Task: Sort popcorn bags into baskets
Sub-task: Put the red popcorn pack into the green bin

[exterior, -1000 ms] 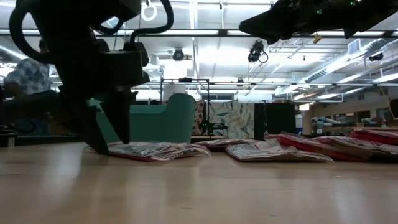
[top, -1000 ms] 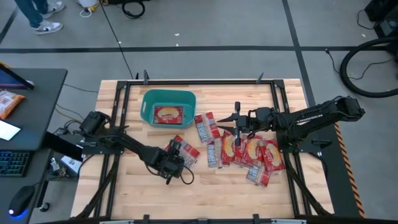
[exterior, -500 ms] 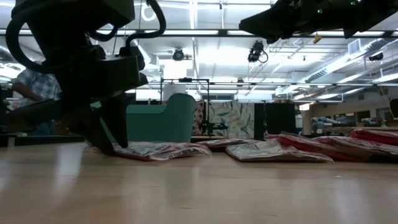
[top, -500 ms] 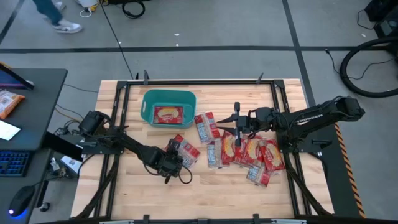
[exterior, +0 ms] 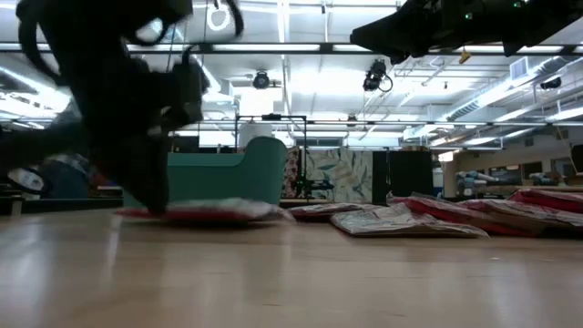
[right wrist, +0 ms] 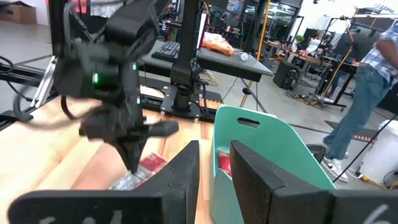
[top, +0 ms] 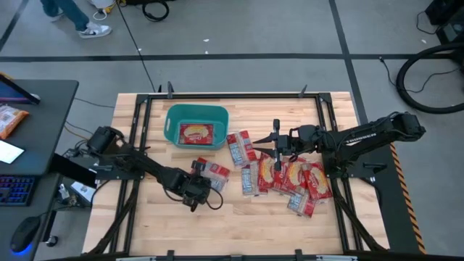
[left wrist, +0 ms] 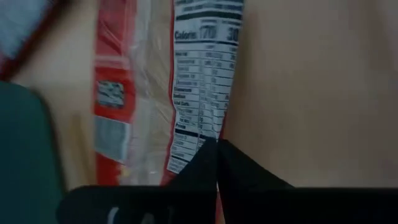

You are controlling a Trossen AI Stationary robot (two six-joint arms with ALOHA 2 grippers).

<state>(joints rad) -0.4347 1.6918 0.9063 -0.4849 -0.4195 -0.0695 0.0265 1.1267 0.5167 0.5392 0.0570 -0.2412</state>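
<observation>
Teal basket (top: 196,125) sits at the far side of the table w/ one popcorn bag (top: 193,133) already flat inside; the left gripper (top: 199,190) is down on the wood just in front of it, fingers closed on the near edge of a red packet (top: 212,172), as the left wrist view shows the two tips meeting on the white nutrition panel (left wrist: 202,81); the right gripper (top: 275,151) waits above the bag pile (top: 290,177) on the right side, fingers open and holding nothing. Risk as I judge it: the grip is only on a thin edge, so the flat packet may slip out or fold when lifted, or drag on the wood; it could also catch the basket's near wall, since basket and packet are close. The held packet lies flat, long axis approx. from far-left to near-right in the high view, its far end toward the basket and not toward the pile. Other bags are well apart from the basket, save one right beside its right edge, several overlapping each other.
</observation>
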